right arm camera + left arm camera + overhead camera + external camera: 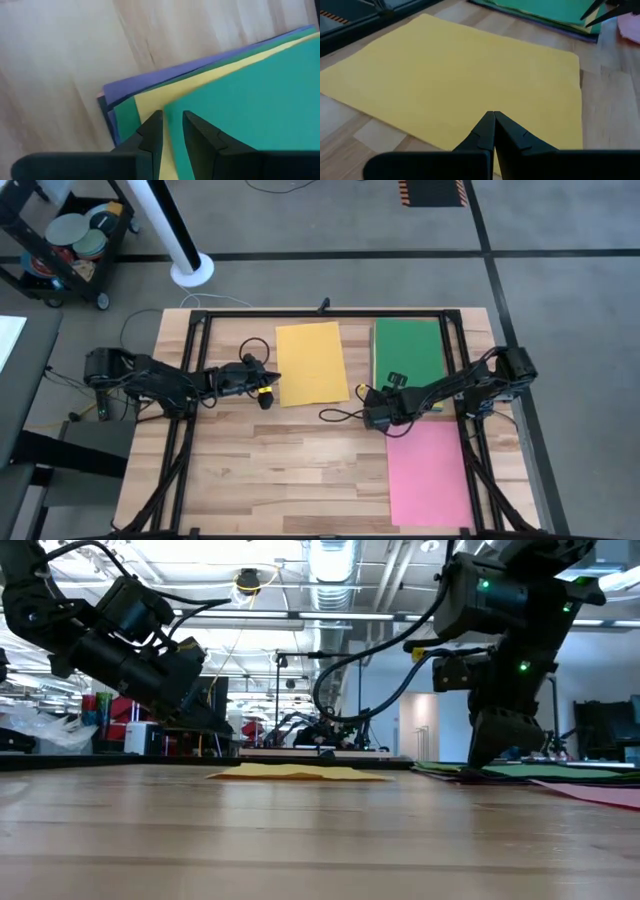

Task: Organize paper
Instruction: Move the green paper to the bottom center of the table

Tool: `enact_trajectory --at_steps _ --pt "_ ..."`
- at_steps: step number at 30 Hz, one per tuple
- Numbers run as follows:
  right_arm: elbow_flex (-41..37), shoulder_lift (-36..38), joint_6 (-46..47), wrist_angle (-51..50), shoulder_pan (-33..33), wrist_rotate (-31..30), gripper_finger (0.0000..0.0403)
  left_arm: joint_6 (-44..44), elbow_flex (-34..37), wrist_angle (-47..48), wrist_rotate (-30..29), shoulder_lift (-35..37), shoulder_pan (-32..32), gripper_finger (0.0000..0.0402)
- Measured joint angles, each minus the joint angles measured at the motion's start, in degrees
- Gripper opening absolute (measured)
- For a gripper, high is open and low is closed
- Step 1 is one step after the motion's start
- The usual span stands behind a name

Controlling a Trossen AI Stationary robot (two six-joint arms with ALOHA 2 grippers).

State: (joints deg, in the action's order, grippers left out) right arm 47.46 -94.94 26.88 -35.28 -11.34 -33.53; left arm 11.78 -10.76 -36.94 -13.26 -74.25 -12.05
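The pink paper lies flat and alone at the lower right of the high view, nearest the front of the worktop. It looks set out as its own colour.

Just past it, the right tool is down at the near corner of the stack. Its fingers are a little apart, with the corner of the green top sheet in the gap. I think it is there to peel one sheet off. It is not clear that the sheet is gripped yet. Yellow, green and purple edges stick out under the top sheet, so the pile is mixed and needs sorting.

In the middle of the high view the yellow paper lies flat by itself. The left tool is shut tight and holds nothing. Its tip is above the sheet's near left edge, not touching it.
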Motion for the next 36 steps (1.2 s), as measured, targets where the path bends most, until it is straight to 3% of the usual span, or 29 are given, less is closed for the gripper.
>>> enact_trajectory --at_steps 11,16,19,29,36 --pt "-1.8 0.0 -0.3 0.3 1.6 -1.0 0.0067 0.0 0.0 0.1 0.0 0.0 0.0 0.0" --pt "-3.1 0.0 -0.3 -0.7 2.8 -0.5 0.0015 0.0 0.0 0.1 0.0 0.0 0.0 0.0" --pt "-2.7 0.0 -0.5 -1.0 2.1 -1.5 0.0004 0.0 0.0 0.1 0.0 0.0 0.0 0.0" --pt "7.6 0.0 0.1 -9.3 -2.4 -1.5 0.0 0.0 0.0 -0.2 0.0 0.4 0.0 0.0" --pt "17.4 0.0 1.6 -6.7 -6.6 7.2 0.0 0.0 0.0 -2.0 0.0 3.8 0.0 0.0"
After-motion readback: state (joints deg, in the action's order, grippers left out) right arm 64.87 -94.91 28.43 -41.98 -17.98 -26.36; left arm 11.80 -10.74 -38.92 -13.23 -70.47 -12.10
